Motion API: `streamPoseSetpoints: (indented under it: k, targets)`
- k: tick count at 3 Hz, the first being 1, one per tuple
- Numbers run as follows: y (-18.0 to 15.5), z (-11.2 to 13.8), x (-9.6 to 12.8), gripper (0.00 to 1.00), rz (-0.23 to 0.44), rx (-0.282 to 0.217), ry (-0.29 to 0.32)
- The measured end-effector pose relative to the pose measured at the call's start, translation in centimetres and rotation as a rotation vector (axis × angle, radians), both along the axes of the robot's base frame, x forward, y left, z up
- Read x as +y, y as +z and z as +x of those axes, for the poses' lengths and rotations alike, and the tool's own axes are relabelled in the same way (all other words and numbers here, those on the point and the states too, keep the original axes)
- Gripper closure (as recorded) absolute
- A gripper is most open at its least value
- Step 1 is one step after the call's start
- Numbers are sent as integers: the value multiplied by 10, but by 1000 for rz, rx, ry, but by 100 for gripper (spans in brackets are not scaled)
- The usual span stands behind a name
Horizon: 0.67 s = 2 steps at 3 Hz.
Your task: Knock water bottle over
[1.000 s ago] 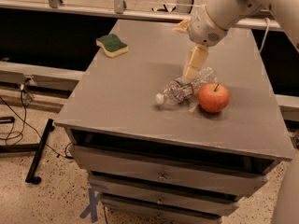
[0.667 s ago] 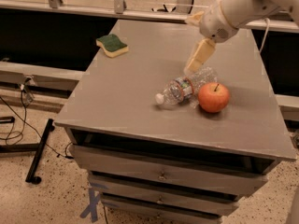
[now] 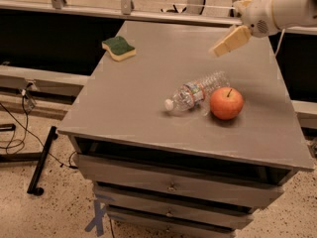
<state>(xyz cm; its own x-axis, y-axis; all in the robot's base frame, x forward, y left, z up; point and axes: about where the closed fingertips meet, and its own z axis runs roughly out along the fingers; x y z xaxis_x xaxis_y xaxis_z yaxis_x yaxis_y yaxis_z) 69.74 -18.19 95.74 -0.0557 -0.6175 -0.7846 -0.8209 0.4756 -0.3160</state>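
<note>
The water bottle (image 3: pixel 197 92) lies on its side on the grey table (image 3: pixel 133 93), white cap pointing left toward the front, its base end next to a red apple (image 3: pixel 227 103). The bottle is clear and ribbed with a white-blue-red label. My gripper (image 3: pixel 229 41) hangs in the air above and behind the bottle, at the upper right, well clear of it. Its tan fingers point down and to the left. It holds nothing.
A yellow sponge with a green top (image 3: pixel 119 47) lies at the table's back left. Drawers sit under the table top (image 3: pixel 171 185). Cables and a black stand leg (image 3: pixel 39 162) are on the floor at the left. A rail runs behind the table.
My gripper has risen and pulled back to the right, away from the bottle. The bottle and the apple have not moved.
</note>
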Motion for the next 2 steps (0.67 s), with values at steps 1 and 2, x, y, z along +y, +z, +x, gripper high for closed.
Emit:
streamPoseSetpoints:
  k: [1, 2]
  targets:
    - [34, 9, -37, 0, 74, -119, -77]
    - [36, 11, -38, 0, 76, -130, -80]
